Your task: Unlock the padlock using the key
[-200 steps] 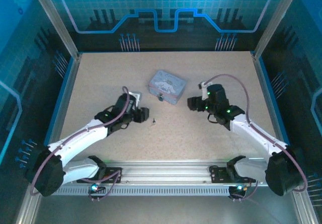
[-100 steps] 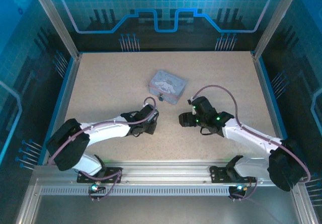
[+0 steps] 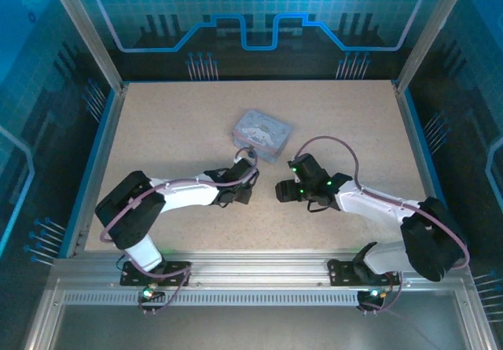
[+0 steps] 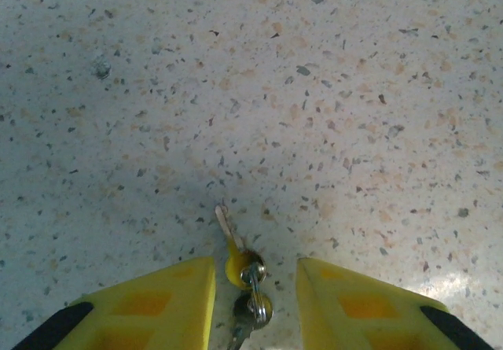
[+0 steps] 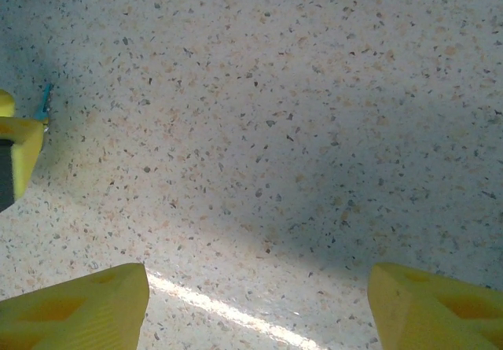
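Left hand [image 4: 255,262] is down at the desk [image 3: 173,130], yellow fingers [image 4: 149,307] apart and straddling the key [image 4: 231,244]. Not clamped: desk shows on both sides of the key. The key lies flat, blade pointing away from the wrist and canted slightly left, yellow head nearest the fingers. It sits on a ring [image 4: 253,274] with what looks like a 2nd key [image 4: 250,312] trailing back.

Right hand [image 5: 258,275] hovers low over bare desk, jaws wide apart, holding nothing. In the top view it faces the left hand, both on the near side of the tin [image 3: 262,132].

Padlock [image 3: 251,152]: dark speck at the tin's near face, just beyond the left hand. Too small to read keyhole direction or shackle state.

Step in hand, my read: pinching up the key. Task is early.

How to do it well:
- Close on the yellow head, not the ring. A ring grip lets the blade swing.
- The bunch sits slightly toward the left finger, so closing will shove it sideways. Check blade direction after.
- Thin part, flat on the desk: fingertips must ride the surface or they close over the top.
- Leave the blade sticking out ahead, enough to enter the keyhole.
- The 2nd key will dangle, so keep it clear of the lock.
- Right hand looks like the 1 to steady the padlock before insertion.
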Controlling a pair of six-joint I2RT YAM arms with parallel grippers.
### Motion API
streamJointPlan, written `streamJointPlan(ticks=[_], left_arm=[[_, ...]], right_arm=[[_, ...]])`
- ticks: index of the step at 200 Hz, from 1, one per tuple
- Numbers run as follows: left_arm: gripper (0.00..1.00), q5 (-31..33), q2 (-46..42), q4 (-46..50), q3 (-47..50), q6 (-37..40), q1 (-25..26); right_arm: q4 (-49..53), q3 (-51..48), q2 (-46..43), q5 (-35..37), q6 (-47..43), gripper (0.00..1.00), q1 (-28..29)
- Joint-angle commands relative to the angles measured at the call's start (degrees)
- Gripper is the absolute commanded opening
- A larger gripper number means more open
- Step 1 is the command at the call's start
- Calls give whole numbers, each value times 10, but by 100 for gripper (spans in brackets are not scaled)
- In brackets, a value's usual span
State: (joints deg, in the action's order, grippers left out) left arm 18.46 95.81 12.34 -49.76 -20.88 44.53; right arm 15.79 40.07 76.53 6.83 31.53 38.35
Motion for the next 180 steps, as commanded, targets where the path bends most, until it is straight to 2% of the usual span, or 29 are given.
streamJointPlan(ticks=[1, 46, 131, 180], left_arm=[[32, 17, 14, 11, -24, 9, 4], [25, 19, 12, 29, -28, 8, 4], [25, 19, 29, 29, -17, 1, 0], [16, 15, 28, 29, -9, 1, 0]], right_arm=[[-5, 14, 7, -7, 6, 75, 8], [-3, 15, 3, -7, 6, 74, 7], [4, 14, -13, -5, 9, 74, 7], [0, 8, -23, -5, 17, 74, 8]])
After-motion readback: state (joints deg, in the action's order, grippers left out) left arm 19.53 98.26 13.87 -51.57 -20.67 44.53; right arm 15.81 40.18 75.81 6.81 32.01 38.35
